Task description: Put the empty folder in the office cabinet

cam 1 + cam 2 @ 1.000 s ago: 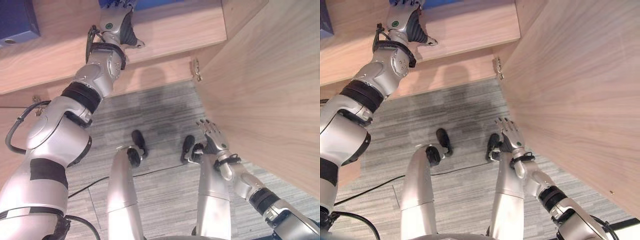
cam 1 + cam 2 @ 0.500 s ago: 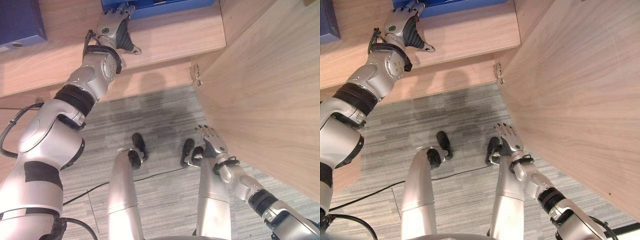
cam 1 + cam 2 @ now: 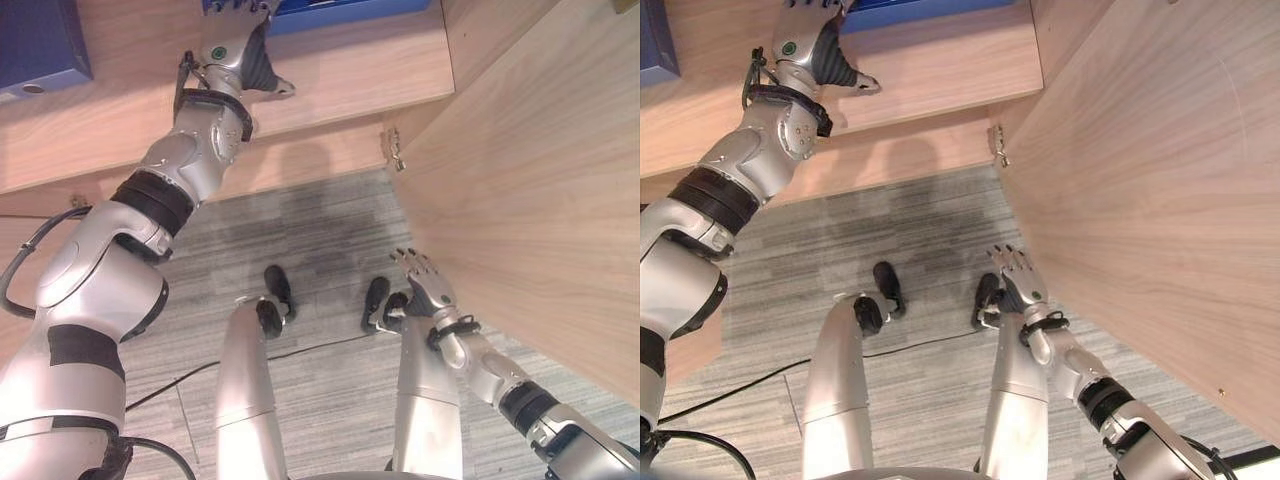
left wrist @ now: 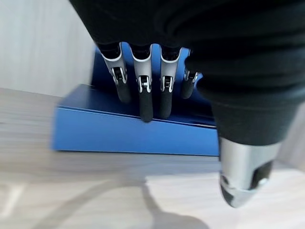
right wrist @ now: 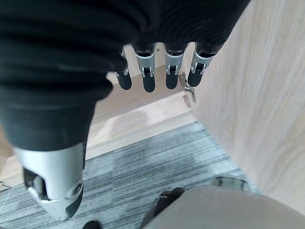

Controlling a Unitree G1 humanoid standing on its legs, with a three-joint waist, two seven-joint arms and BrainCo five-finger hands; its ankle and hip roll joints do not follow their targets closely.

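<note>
The blue folder (image 3: 345,8) lies flat on the wooden cabinet shelf (image 3: 360,70) at the far edge of the head views. My left hand (image 3: 232,52) reaches up to it from the lower left. In the left wrist view its straight fingers (image 4: 145,98) rest against the top front edge of the blue folder (image 4: 133,131), with the thumb (image 4: 244,177) held apart over the shelf board. The hand is open. My right hand (image 3: 426,288) hangs low with relaxed, straight fingers, close beside the open cabinet door (image 3: 540,170), holding nothing.
A second, darker blue folder (image 3: 38,45) stands on the same shelf at the far left. The open door takes up the right side, with a metal hinge (image 3: 392,148) at its corner. Grey striped carpet (image 3: 320,230) lies below the shelf.
My left hand has risen a little since half a second ago, and the blue folder has stayed where it was. The right hand has hardly moved.
</note>
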